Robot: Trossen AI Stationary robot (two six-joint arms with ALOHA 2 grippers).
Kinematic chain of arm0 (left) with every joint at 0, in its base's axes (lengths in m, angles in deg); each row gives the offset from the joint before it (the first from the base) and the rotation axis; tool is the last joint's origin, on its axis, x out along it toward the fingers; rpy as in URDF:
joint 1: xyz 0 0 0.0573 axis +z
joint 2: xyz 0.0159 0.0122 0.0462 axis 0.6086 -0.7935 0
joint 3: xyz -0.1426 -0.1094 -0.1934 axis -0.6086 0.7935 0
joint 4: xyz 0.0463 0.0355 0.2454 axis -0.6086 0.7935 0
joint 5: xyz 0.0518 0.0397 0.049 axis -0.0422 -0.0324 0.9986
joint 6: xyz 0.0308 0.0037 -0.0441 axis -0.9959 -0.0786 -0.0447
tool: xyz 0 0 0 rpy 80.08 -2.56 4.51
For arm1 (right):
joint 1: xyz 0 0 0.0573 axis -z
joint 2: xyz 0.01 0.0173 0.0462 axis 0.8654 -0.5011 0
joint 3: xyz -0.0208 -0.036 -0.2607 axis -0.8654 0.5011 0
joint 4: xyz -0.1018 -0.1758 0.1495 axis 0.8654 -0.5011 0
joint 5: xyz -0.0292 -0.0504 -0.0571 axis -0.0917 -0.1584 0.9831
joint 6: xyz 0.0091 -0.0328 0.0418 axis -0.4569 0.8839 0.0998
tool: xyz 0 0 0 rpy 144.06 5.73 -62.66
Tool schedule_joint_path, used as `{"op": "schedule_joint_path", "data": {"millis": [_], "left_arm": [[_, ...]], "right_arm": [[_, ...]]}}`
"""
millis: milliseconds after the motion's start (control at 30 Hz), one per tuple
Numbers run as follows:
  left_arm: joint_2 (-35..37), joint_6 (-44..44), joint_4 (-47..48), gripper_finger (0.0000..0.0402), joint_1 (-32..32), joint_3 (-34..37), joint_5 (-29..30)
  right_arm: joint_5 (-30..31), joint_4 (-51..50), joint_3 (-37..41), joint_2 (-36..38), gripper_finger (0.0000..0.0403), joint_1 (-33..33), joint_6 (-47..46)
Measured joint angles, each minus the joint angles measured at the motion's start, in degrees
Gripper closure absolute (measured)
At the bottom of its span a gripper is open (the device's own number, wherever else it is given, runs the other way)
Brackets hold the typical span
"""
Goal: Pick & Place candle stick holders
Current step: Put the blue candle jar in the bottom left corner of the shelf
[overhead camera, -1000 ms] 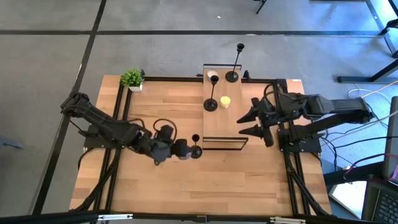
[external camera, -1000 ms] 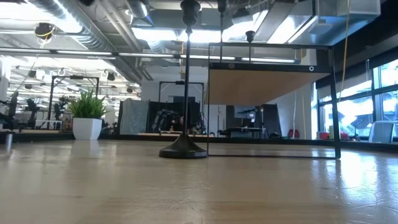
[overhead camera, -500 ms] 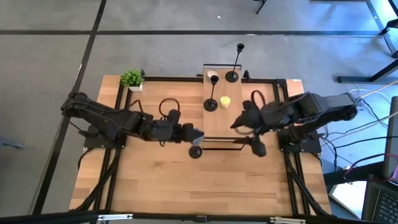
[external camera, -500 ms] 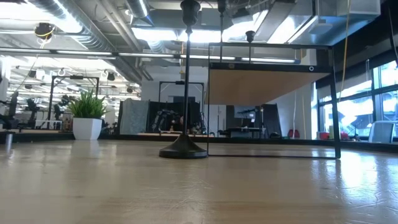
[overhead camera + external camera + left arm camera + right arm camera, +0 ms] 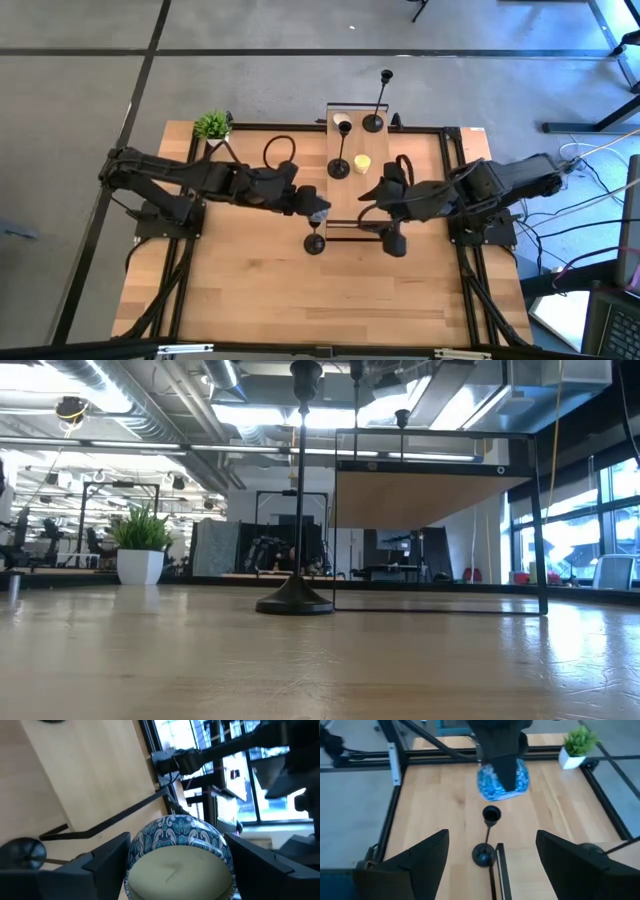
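A black candle stick holder (image 5: 314, 243) stands by its round base on the table, just near of the raised shelf (image 5: 385, 205); it also shows in the low view (image 5: 296, 600) and the right wrist view (image 5: 485, 851). Two tall holders (image 5: 340, 166) (image 5: 373, 122) stand on the shelf. My left gripper (image 5: 316, 208) is shut on a blue-patterned candle tin (image 5: 177, 862), just above the table holder's cup (image 5: 491, 815). My right gripper (image 5: 386, 216) is open and empty over the shelf's near edge, to the right of that holder. My left gripper pinches the tin's round side wall (image 5: 139, 845) between its two fingers (image 5: 105, 860), one on each side. The fingers come roughly level from the table's left. The tin is lifted clear of the table, its cream wax top facing the wrist camera.
A yellow candle (image 5: 362, 163) and a white one (image 5: 341, 120) sit on the shelf. A small green potted plant (image 5: 212, 126) stands at the table's far left corner. The near half of the table (image 5: 300, 300) is bare wood.
My left gripper has gone from beside the table holder toward the far and right, to just above its cup. My right gripper has gone toward the table's left and near edge, closer to the holder. The holder has stayed in place.
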Motion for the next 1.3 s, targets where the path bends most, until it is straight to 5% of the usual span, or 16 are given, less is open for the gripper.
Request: {"op": "schedule_joint_path", "data": {"millis": [333, 1300], "left_arm": [[0.0, -6.0, -0.5, 0.0113, 2.3, 0.0, -6.1], [0.0, -6.4, -1.3, 0.0113, 2.0, 0.0, -6.1]], "right_arm": [[4.3, 3.4, 0.0, -4.5, 0.0100, 0.3, -4.0], [9.0, 11.2, 0.0, -8.6, 0.0038, 1.3, 0.4]]}}
